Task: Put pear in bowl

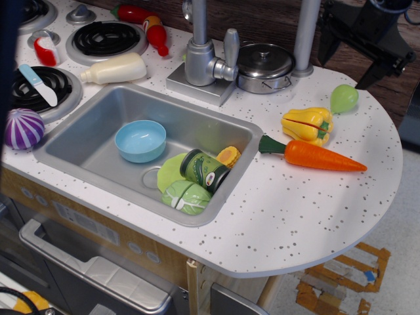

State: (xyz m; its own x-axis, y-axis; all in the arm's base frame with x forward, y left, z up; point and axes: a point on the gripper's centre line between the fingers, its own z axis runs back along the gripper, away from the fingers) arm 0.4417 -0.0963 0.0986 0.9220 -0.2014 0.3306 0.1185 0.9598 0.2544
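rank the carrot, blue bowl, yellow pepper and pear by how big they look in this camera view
1. carrot, clearly the longest.
2 and 3. blue bowl and yellow pepper look about alike; the bowl sits lower, down in the sink, so I won't rank them.
4. pear, smallest.
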